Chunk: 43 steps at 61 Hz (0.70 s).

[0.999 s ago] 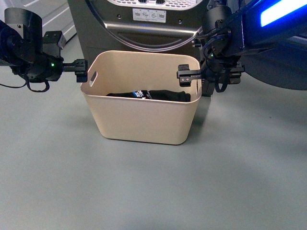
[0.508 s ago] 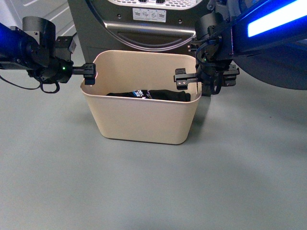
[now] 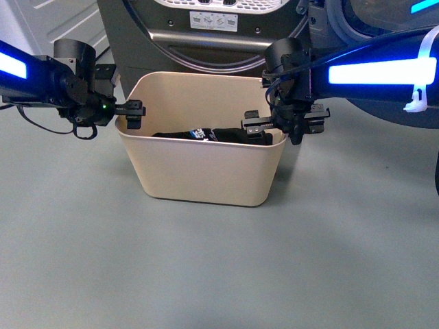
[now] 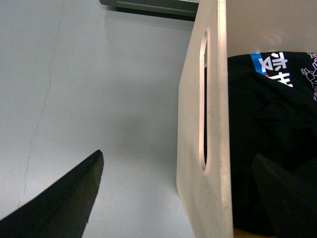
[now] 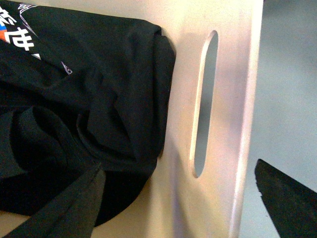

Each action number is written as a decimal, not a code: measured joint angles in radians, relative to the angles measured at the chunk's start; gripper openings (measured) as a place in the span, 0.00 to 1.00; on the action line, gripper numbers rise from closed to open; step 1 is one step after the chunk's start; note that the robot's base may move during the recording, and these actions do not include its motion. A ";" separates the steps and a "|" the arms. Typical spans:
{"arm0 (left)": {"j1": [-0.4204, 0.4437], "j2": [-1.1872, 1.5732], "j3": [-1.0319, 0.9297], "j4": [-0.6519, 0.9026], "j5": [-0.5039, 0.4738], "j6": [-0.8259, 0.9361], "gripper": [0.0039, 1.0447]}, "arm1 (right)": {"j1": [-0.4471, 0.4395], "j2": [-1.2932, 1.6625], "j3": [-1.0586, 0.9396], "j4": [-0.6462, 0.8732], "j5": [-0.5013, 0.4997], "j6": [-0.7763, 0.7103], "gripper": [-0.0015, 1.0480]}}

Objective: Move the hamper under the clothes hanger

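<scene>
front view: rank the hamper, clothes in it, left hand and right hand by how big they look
1. hamper
2. clothes, partly hidden by the wall
3. left hand and right hand: they look about alike, so no ranking

Bare floor (image 3: 206,274) lies open in front of the hamper (image 3: 206,171) and at both its sides; the dryer (image 3: 199,48) stands close behind it; black clothes (image 3: 233,136) cover its bottom; one side wall stands inside the wide span of the left gripper (image 4: 178,153), the other inside that of the right gripper (image 5: 178,166).
</scene>
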 joint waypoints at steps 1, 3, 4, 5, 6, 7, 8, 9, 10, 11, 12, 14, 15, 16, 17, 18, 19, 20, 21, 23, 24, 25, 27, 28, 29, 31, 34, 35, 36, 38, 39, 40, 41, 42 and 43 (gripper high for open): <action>0.000 0.002 0.002 0.000 0.000 0.000 0.77 | 0.000 0.003 0.005 -0.003 0.001 0.001 0.84; -0.001 0.009 0.012 -0.005 -0.004 0.000 0.70 | 0.002 0.008 0.017 -0.012 0.008 0.005 0.77; -0.002 0.014 0.019 -0.007 -0.005 0.000 0.67 | 0.003 0.008 0.017 -0.012 0.010 0.006 0.73; -0.002 0.016 0.022 -0.008 -0.006 0.000 0.65 | 0.003 0.008 0.017 -0.012 0.011 0.008 0.72; -0.003 0.018 0.025 -0.008 -0.006 0.000 0.64 | 0.003 0.008 0.016 -0.011 0.015 0.008 0.68; -0.003 0.021 0.030 -0.011 -0.008 0.000 0.60 | 0.003 0.008 0.016 -0.011 0.016 0.008 0.67; -0.004 0.025 0.035 -0.014 -0.010 0.000 0.57 | 0.003 0.008 0.014 -0.010 0.020 0.008 0.64; -0.005 0.028 0.041 -0.018 -0.014 0.000 0.53 | 0.003 0.007 0.010 -0.008 0.025 0.008 0.61; -0.006 0.031 0.044 -0.020 -0.017 0.000 0.50 | 0.003 0.004 0.001 -0.003 0.032 0.009 0.57; -0.006 0.032 0.046 -0.024 -0.023 0.001 0.46 | 0.003 0.000 -0.007 0.000 0.035 0.008 0.54; -0.007 0.032 0.047 -0.030 -0.027 0.003 0.43 | 0.003 -0.003 -0.021 0.004 0.039 0.008 0.50; -0.009 0.033 0.047 -0.039 -0.032 0.006 0.36 | 0.003 -0.012 -0.045 0.011 0.047 0.008 0.43; -0.010 0.033 0.047 -0.038 -0.031 0.007 0.33 | 0.003 -0.016 -0.059 0.016 0.051 0.008 0.40; -0.010 0.033 0.047 -0.038 -0.030 0.007 0.29 | 0.003 -0.018 -0.071 0.019 0.055 0.008 0.36; -0.011 0.033 0.045 -0.036 -0.030 0.007 0.26 | 0.002 -0.022 -0.083 0.024 0.058 0.008 0.33; -0.012 0.033 0.042 -0.034 -0.030 0.005 0.23 | 0.002 -0.025 -0.096 0.030 0.059 0.008 0.29; -0.013 0.032 0.039 -0.032 -0.028 0.004 0.19 | 0.002 -0.029 -0.109 0.036 0.058 0.008 0.26; -0.015 0.031 0.035 -0.029 -0.026 0.001 0.17 | 0.002 -0.034 -0.123 0.043 0.058 0.009 0.23; -0.015 0.028 0.031 -0.026 -0.022 -0.005 0.14 | 0.002 -0.039 -0.135 0.051 0.056 0.010 0.19; -0.016 0.022 0.023 -0.021 -0.027 0.005 0.09 | 0.002 -0.051 -0.156 0.062 0.054 0.012 0.15; -0.016 0.020 0.020 -0.019 -0.027 -0.001 0.08 | 0.002 -0.059 -0.169 0.070 0.055 0.014 0.11; -0.016 0.016 0.017 -0.018 -0.025 0.002 0.05 | 0.003 -0.064 -0.175 0.073 0.054 0.015 0.10; -0.018 0.011 0.011 -0.018 -0.031 0.002 0.03 | 0.003 -0.077 -0.196 0.081 0.049 0.023 0.05; -0.018 0.010 0.009 -0.018 -0.031 0.002 0.03 | 0.004 -0.083 -0.203 0.084 0.047 0.030 0.04; -0.018 0.007 0.005 -0.018 -0.031 0.002 0.04 | 0.005 -0.091 -0.219 0.091 0.045 0.039 0.02; -0.018 0.005 0.000 -0.018 -0.034 0.001 0.04 | 0.005 -0.100 -0.233 0.098 0.044 0.043 0.02; -0.016 -0.003 -0.011 -0.018 -0.040 -0.001 0.04 | 0.005 -0.119 -0.262 0.115 0.043 0.054 0.03; -0.016 -0.007 -0.015 -0.018 -0.040 -0.001 0.04 | 0.005 -0.123 -0.270 0.120 0.041 0.055 0.03; -0.016 -0.010 -0.019 -0.018 -0.040 -0.003 0.04 | 0.005 -0.133 -0.285 0.129 0.039 0.058 0.03; -0.016 -0.021 -0.035 -0.018 -0.043 -0.009 0.04 | 0.005 -0.154 -0.319 0.146 0.037 0.061 0.03; -0.016 -0.028 -0.047 -0.018 -0.044 -0.011 0.04 | 0.005 -0.165 -0.337 0.156 0.036 0.061 0.03; -0.016 -0.035 -0.058 -0.016 -0.043 -0.014 0.04 | 0.005 -0.175 -0.354 0.164 0.036 0.061 0.03; -0.016 -0.044 -0.072 -0.013 -0.043 -0.017 0.04 | 0.005 -0.180 -0.363 0.168 0.036 0.061 0.03; -0.016 -0.050 -0.086 -0.008 -0.043 -0.020 0.04 | 0.006 -0.190 -0.380 0.176 0.036 0.061 0.03; -0.017 -0.061 -0.101 -0.003 -0.044 -0.025 0.04 | 0.006 -0.201 -0.398 0.185 0.037 0.061 0.03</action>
